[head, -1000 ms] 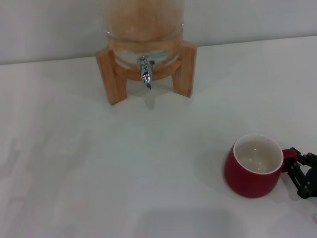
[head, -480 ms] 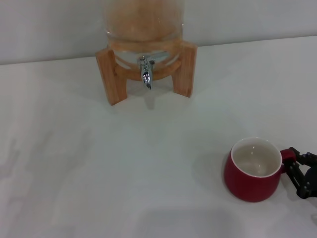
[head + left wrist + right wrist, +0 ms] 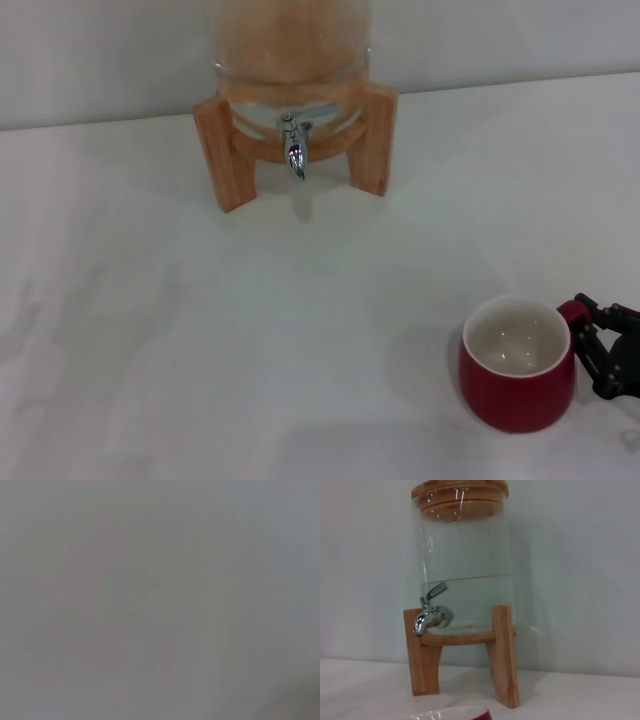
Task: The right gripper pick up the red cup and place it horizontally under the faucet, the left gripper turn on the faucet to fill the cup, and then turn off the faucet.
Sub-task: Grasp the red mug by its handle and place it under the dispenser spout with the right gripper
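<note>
The red cup (image 3: 517,378) is slightly tilted at the near right of the white table, white inside showing, and looks empty. My right gripper (image 3: 592,346) is at the cup's right side, its black fingers (image 3: 607,372) shut around the red handle (image 3: 574,311). The chrome faucet (image 3: 295,151) sticks out of the dispenser at the back centre, far from the cup, lever raised and no water running. In the right wrist view the faucet (image 3: 431,616) faces me and a sliver of the cup's rim (image 3: 451,713) shows at the picture's edge. The left gripper is out of view; its wrist view shows only a blank grey surface.
A glass water dispenser (image 3: 290,60) rests on a wooden stand (image 3: 222,150) against the back wall; in the right wrist view the dispenser (image 3: 462,565) is partly filled. White tabletop (image 3: 200,330) stretches between the stand and the cup.
The cup has shifted toward the near edge with the right gripper on its handle and has gone from upright to slightly tilted. The faucet and dispenser are unmoved.
</note>
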Motion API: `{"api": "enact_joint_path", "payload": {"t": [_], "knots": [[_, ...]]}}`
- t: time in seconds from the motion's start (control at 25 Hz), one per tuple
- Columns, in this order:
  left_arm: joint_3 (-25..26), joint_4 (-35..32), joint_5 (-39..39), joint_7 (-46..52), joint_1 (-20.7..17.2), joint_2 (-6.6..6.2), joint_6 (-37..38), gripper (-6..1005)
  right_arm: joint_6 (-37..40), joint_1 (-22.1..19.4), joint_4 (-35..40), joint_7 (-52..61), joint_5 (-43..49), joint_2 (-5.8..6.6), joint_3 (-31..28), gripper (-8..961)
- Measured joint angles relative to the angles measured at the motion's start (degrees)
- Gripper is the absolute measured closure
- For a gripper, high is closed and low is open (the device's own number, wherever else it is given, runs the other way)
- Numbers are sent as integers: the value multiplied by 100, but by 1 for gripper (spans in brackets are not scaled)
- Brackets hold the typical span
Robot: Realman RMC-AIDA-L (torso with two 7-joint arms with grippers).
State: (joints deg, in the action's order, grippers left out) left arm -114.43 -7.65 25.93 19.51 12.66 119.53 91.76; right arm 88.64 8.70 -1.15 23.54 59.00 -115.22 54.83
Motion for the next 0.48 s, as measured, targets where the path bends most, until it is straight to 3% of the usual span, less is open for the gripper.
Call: {"api": "enact_joint_path", "payload": {"t": [0.48], "knots": [[0, -4, 0, 0, 0, 0, 0, 123, -44, 101, -8, 115, 7, 0, 105, 807]]}}
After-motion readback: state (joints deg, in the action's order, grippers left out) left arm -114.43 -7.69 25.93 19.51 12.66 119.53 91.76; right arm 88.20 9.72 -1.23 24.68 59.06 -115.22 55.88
